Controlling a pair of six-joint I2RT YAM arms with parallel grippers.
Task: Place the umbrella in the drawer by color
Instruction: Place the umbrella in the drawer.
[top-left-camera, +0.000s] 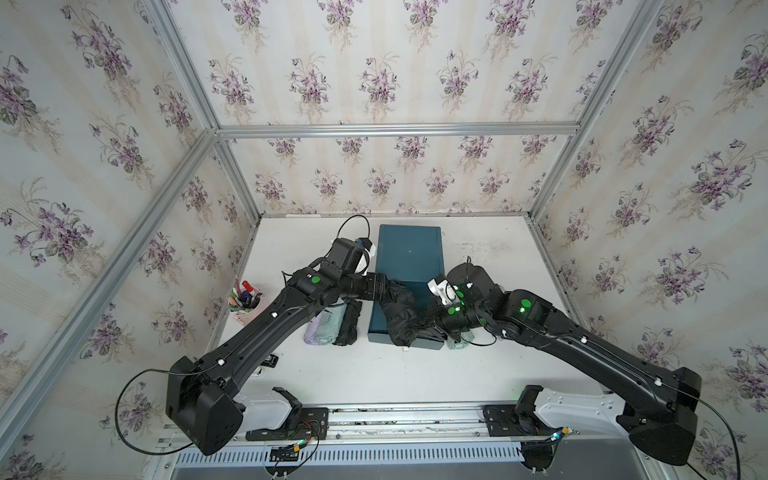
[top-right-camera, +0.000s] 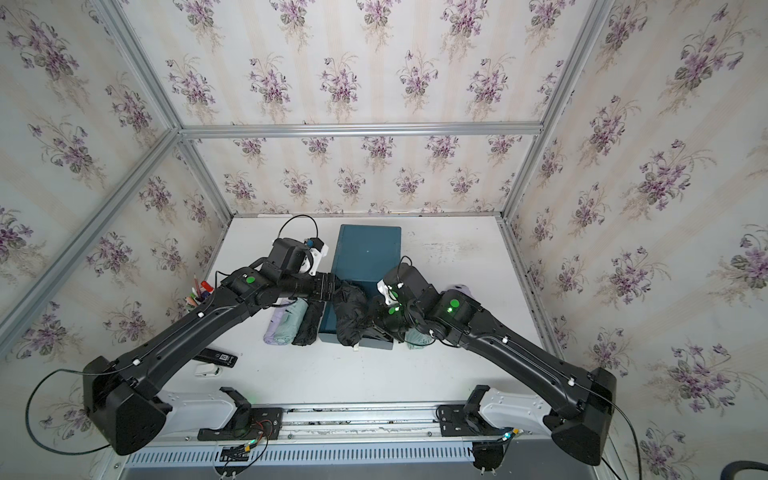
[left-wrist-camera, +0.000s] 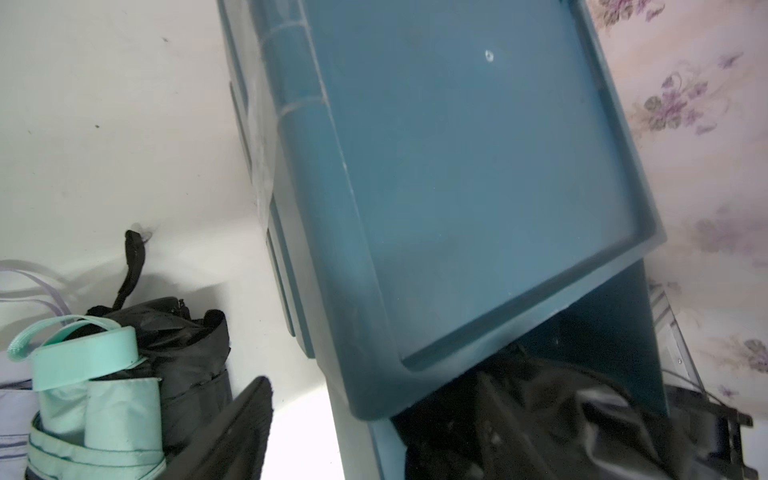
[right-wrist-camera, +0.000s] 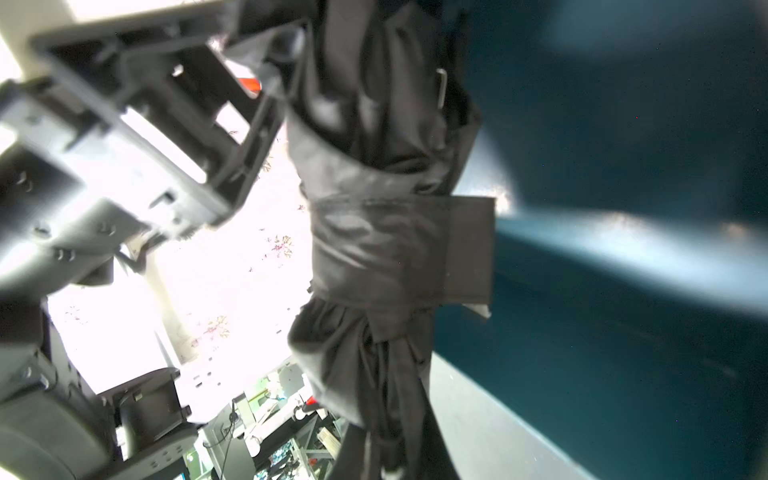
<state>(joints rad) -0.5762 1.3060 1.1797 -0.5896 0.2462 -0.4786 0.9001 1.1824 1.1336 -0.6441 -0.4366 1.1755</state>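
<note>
A teal drawer cabinet (top-left-camera: 409, 253) (top-right-camera: 368, 249) (left-wrist-camera: 478, 187) stands mid-table with a drawer (top-left-camera: 376, 326) (top-right-camera: 326, 326) pulled out toward the front. A folded black umbrella (top-left-camera: 399, 311) (top-right-camera: 349, 311) (right-wrist-camera: 386, 249) lies lengthwise over that open drawer. My right gripper (top-left-camera: 428, 322) (top-right-camera: 374, 324) (right-wrist-camera: 386, 465) is shut on its near end. My left gripper (top-left-camera: 384, 286) (top-right-camera: 332, 286) (left-wrist-camera: 370, 390) stands at the umbrella's far end with its jaws wide apart. One finger (left-wrist-camera: 232, 432) is over bare table beside the drawer wall, and the umbrella (left-wrist-camera: 540, 415) is by the other.
Left of the drawer lie a lilac umbrella (top-left-camera: 312, 330), a mint umbrella (top-left-camera: 330, 324) (left-wrist-camera: 104, 399) and another black one (top-left-camera: 349, 322) (left-wrist-camera: 187, 345). A mint umbrella (top-left-camera: 457, 338) lies at its right. A pen cup (top-left-camera: 245, 301) and a black stapler (top-right-camera: 216, 357) sit at the left.
</note>
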